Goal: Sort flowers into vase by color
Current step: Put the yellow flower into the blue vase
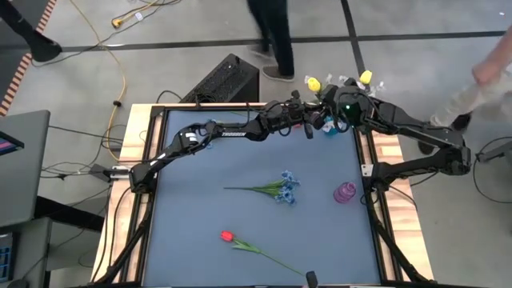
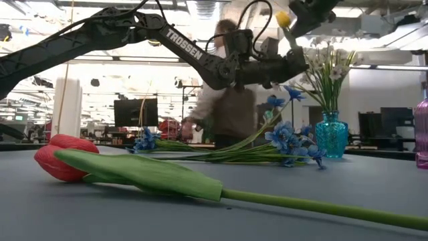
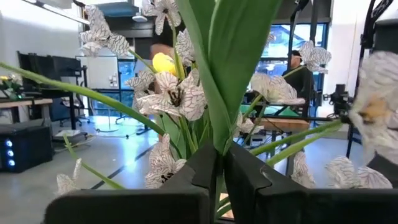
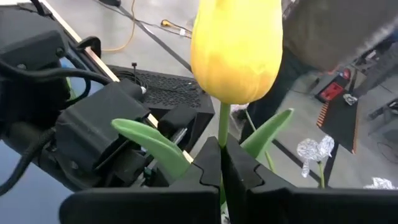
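Flowers everywhere here: a red tulip [image 1: 226,236] on a long green stem lies at the near edge of the grey table [image 1: 192,208], huge in the low view with its broad leaf. Mid-table, a blue cluster [image 1: 286,188] lies flat on its leafy stem.

At the far right corner, a teal glass vase [image 2: 332,136] stands upright and carries a white spray [image 2: 332,63] of small blossoms. A purple vase [image 1: 345,193] sits near the right edge, nothing visible in it.

Both arms meet above the teal vase. The right gripper [image 4: 222,163] is pinched tight on the stem of a yellow tulip [image 4: 237,46], just under the bud, a leaf on either side. The left gripper [image 3: 221,163] is clamped on green leaves or a stem; only its wrist view shows that, with white veined petals crowding around. A second yellow bud [image 1: 314,83] shows from overhead, just beside the grippers.

The low view catches a person [image 2: 231,100] behind the table.
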Robot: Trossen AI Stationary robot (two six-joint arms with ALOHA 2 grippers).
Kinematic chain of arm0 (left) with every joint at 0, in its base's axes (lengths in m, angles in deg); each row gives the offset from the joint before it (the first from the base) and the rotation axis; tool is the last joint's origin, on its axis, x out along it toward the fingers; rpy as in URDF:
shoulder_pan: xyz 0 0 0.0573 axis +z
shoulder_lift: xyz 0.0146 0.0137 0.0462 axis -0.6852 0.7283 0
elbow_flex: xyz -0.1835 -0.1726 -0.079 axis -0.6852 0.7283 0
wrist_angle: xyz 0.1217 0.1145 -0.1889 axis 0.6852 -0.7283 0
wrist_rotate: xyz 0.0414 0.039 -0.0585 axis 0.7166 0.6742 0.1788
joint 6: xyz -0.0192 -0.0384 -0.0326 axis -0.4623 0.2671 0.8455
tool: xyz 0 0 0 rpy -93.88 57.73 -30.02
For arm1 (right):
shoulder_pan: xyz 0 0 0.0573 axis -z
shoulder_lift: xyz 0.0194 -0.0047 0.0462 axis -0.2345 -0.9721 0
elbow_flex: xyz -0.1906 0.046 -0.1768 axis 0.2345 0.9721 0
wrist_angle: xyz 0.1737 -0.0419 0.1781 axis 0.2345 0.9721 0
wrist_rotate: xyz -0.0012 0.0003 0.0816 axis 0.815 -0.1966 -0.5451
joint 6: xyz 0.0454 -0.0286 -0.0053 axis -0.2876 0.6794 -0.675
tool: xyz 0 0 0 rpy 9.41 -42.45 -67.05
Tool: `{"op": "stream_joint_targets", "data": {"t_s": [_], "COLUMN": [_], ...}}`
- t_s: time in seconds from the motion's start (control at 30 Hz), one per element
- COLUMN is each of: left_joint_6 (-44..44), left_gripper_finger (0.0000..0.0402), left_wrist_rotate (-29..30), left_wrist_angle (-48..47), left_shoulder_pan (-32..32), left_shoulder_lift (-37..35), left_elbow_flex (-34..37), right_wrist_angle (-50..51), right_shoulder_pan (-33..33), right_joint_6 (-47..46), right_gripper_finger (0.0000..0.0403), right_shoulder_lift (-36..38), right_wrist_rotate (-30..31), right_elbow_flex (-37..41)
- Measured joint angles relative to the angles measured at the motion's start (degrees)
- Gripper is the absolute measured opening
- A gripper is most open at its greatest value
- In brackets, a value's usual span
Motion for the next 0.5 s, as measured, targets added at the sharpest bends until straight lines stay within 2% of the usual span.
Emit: {"op": "stream_joint_targets", "data": {"t_s": [0.3,0.5], "left_joint_6": [-1.6,-1.5], "left_gripper_finger": [0.0075,0.0095], "left_wrist_rotate": [1.5,1.2], "left_wrist_angle": [1.5,1.5], "left_shoulder_pan": [0.0,0.0], "left_shoulder_lift": [0.0,0.0], "left_elbow_flex": [0.0,0.0], "right_wrist_angle": [0.8,1.1], "right_shoulder_pan": [0.5,1.6], "right_joint_6": [0.8,-0.6], "right_gripper_finger": [0.0025,0.0025], "right_shoulder_lift": [0.2,1.2], "right_wrist_rotate": [1.6,1.6], "right_elbow_flex": [0.0,0.0]}}
